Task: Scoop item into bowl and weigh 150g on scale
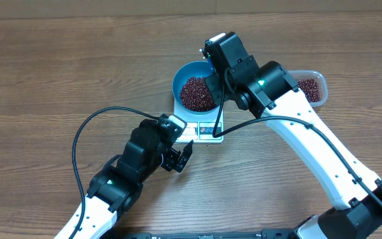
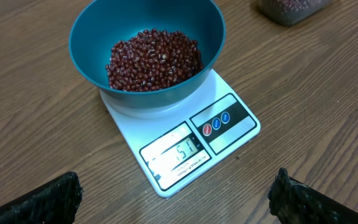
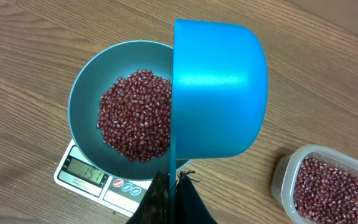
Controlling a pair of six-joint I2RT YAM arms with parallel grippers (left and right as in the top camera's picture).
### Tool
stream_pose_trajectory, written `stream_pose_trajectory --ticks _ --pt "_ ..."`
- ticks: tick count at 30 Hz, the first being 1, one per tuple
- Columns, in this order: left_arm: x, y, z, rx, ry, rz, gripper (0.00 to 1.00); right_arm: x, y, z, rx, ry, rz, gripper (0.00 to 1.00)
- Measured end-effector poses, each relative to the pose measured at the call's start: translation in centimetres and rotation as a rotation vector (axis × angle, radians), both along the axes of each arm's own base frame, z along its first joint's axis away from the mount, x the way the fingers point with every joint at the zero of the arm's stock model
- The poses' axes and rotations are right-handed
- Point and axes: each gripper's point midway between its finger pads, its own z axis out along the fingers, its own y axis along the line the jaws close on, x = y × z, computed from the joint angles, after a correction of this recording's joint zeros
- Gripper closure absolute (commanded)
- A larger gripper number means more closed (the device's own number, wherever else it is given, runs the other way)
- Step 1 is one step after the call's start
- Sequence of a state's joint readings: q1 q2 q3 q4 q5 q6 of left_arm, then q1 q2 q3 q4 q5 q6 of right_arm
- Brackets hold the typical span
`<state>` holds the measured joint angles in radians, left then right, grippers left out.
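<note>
The blue bowl (image 1: 183, 74) stands on the white scale (image 1: 205, 130) and holds a heap of red-brown beans (image 1: 196, 94). The right wrist view shows my right gripper (image 3: 176, 183) shut on the thin handle of a blue scoop (image 3: 219, 93). The scoop is tipped on its side over the bowl's (image 3: 82, 106) right rim, its mouth turned toward the beans (image 3: 135, 121). The scale's display (image 3: 84, 172) reads 151. My left gripper (image 2: 179, 199) hangs open over bare table just in front of the scale (image 2: 129, 124), with nothing between its fingers. The bowl (image 2: 86, 50) and beans (image 2: 154, 59) lie beyond it.
A clear plastic tub (image 1: 310, 86) with more beans sits on the table right of the bowl, also seen as the tub (image 3: 325, 186) near the right wrist view's corner. The left arm's black cable (image 1: 78, 143) loops over the wooden table.
</note>
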<state>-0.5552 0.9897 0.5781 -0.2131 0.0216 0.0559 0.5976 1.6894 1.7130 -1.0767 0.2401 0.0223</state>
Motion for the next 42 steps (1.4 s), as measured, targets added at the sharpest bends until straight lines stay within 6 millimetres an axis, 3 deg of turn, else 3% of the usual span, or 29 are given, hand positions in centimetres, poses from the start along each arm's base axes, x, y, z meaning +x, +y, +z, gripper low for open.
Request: stream_pose_trajectory --ticks 22,30,42 --pt "0.0 0.0 0.0 0.0 0.0 0.0 0.0 -0.2 0.1 -0.2 0.005 0.015 0.007 0.96" --pt "0.0 0.0 0.0 0.0 0.0 0.0 0.0 0.4 1.5 -3.6 0.003 0.095 0.032 0.96" --pt "0.0 0.0 0.0 0.0 0.0 0.0 0.0 1.3 2.7 -6.2 0.003 0.131 0.043 0.96"
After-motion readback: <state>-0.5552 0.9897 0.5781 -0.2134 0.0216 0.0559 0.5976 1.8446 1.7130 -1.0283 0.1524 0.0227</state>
